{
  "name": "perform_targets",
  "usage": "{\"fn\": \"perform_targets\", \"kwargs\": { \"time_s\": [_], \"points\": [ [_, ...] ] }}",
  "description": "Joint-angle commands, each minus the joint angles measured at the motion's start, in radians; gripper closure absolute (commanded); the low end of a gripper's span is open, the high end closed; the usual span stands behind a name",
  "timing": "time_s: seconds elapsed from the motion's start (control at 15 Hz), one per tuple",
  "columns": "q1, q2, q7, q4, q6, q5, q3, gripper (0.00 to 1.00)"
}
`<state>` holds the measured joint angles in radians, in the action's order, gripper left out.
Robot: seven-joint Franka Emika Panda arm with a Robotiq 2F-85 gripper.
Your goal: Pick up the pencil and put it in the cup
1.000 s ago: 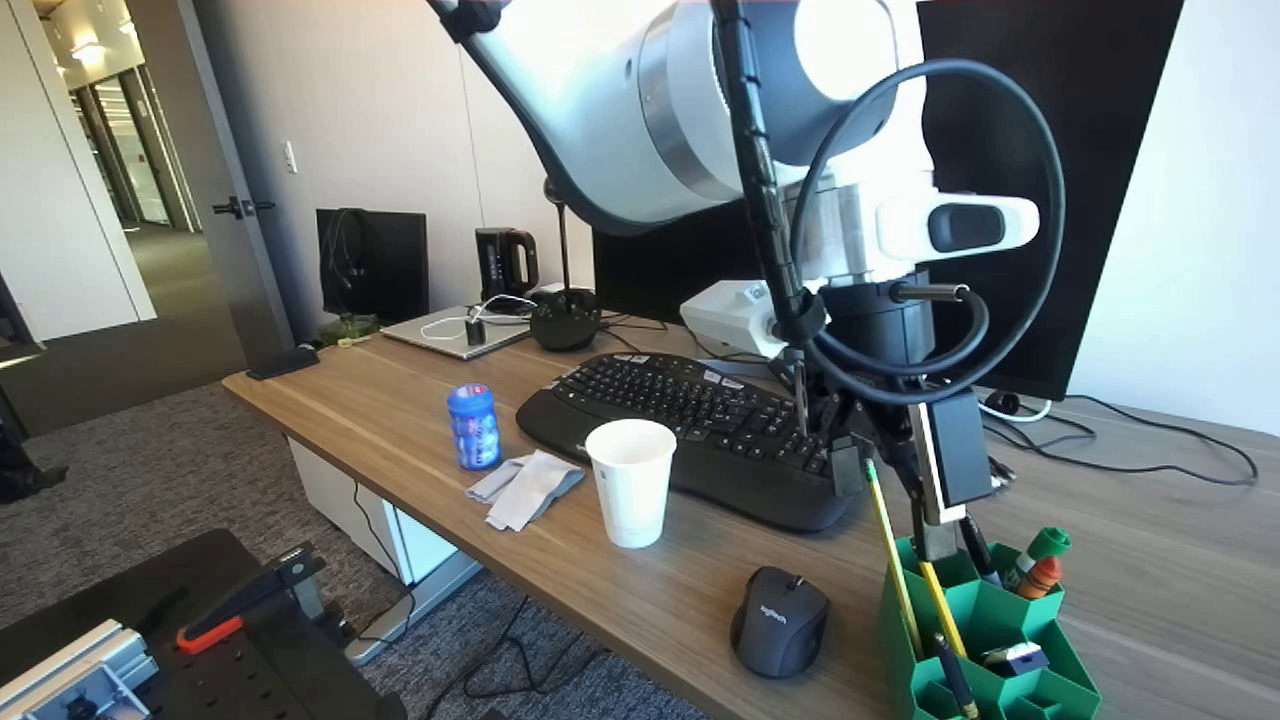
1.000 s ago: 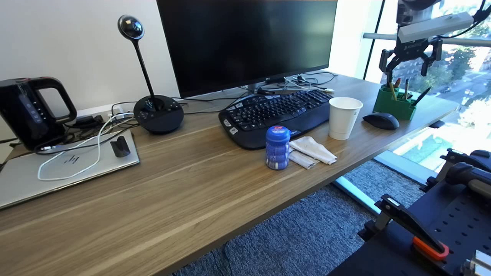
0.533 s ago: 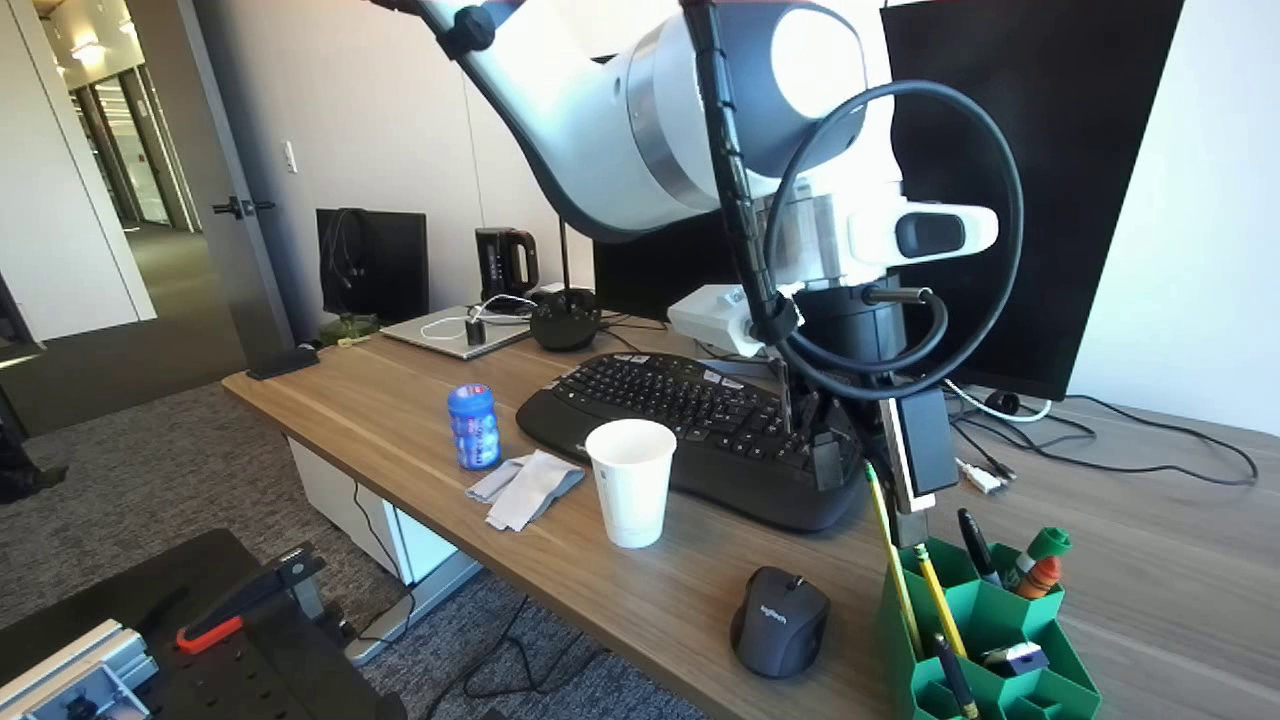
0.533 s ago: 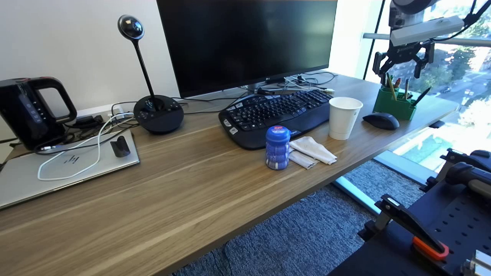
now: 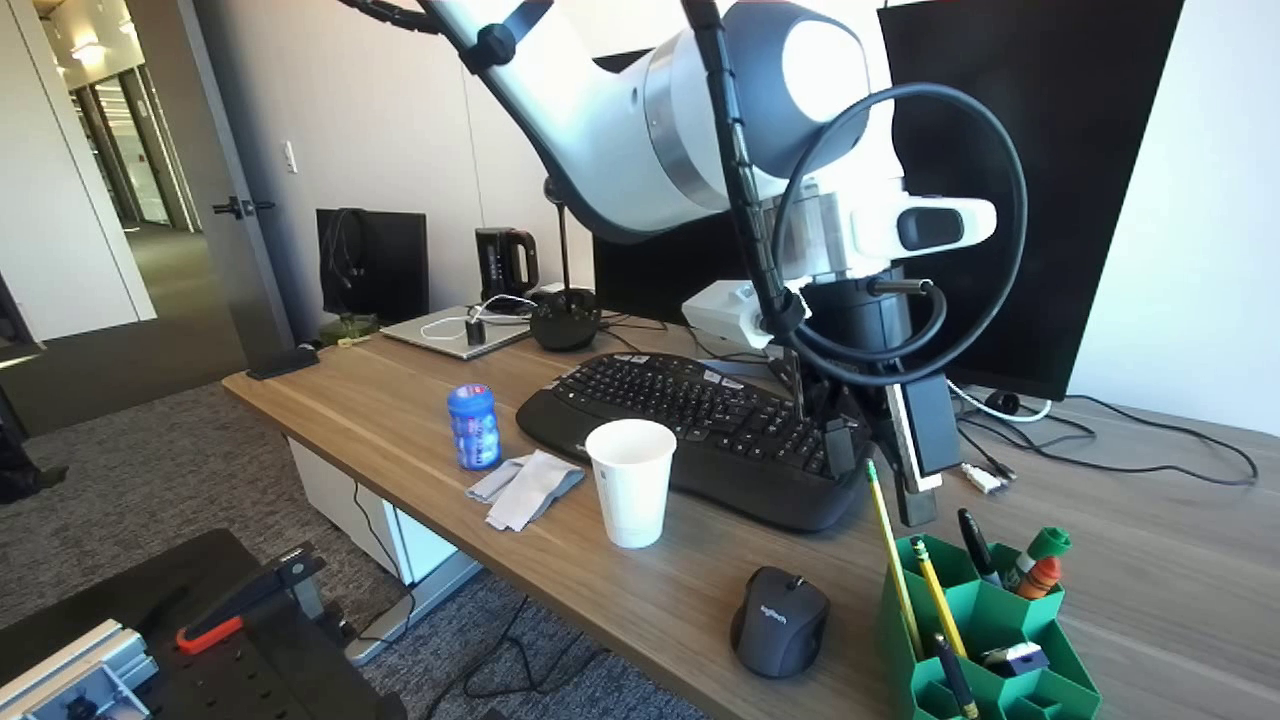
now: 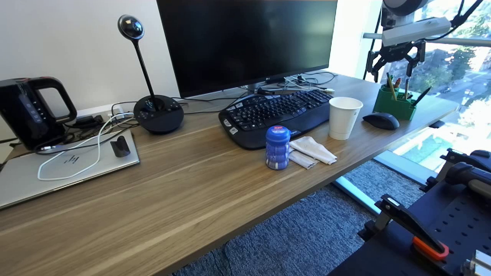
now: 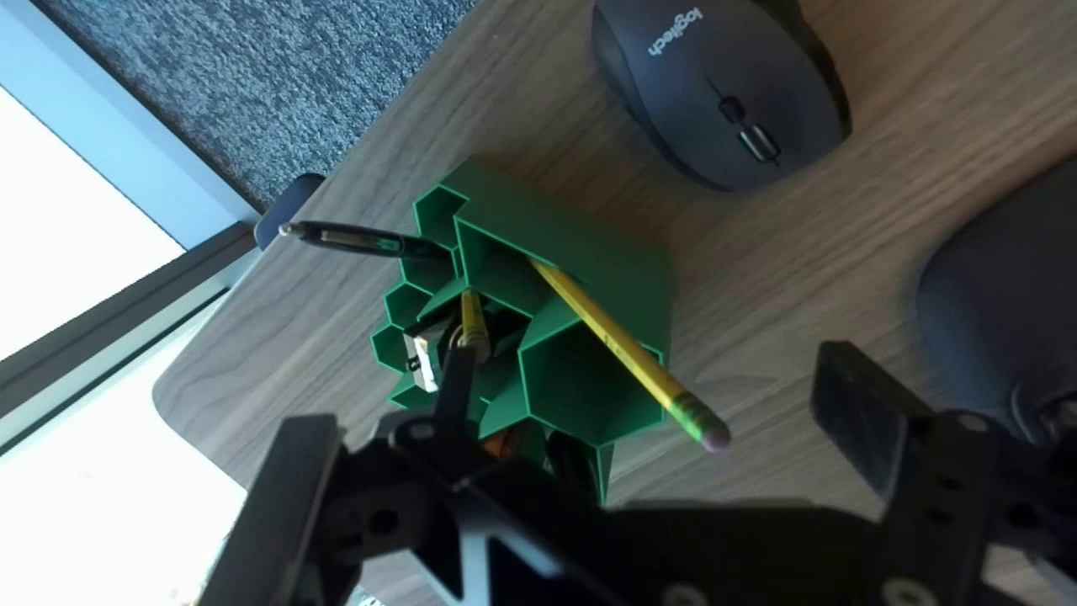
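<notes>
Pencil, long and yellow, green band, pink end, leaning in the green holder, near your gripper, whose fingers stand wide apart, white cup near the mouse.

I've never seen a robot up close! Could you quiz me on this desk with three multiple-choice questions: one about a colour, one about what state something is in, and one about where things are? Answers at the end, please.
1. What colour is the cup?
A. blue
B. white
C. red

2. How does the gripper stand?
A. shut on the cup
B. shut on nothing
C. open

3. Where are the yellow pencils?
A. in the green holder
B. in the cup
C. in the gripper

1: B, since its outside is plainly white in both exterior views.
2: C, since its jaws stand well apart in the wrist view.
3: A, since an exterior view shows them sticking up from its compartments.
</notes>
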<state>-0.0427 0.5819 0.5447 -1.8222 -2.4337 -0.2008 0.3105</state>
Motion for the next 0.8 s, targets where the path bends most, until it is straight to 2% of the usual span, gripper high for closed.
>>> {"fn": "perform_targets", "kwargs": {
  "time_s": [0.0, 0.2, 0.33, 0.53, 0.6, 0.67, 0.73],
  "points": [
    [0.001, 0.032, 0.017, 0.053, 0.009, 0.014, 0.007, 0.00],
    [0.005, 0.039, 0.023, 0.048, -0.003, 0.001, 0.014, 0.00],
    [0.007, 0.043, 0.024, 0.045, 0.000, -0.003, 0.019, 0.09],
    [0.006, 0.042, 0.021, 0.041, 0.002, 0.001, 0.020, 0.13],
    [0.006, 0.041, 0.022, 0.041, 0.002, 0.002, 0.020, 0.21],
    [0.006, 0.042, 0.023, 0.042, 0.004, 0.002, 0.020, 0.36],
    [0.006, 0.042, 0.024, 0.044, 0.006, 0.003, 0.021, 0.42]
  ]
}}
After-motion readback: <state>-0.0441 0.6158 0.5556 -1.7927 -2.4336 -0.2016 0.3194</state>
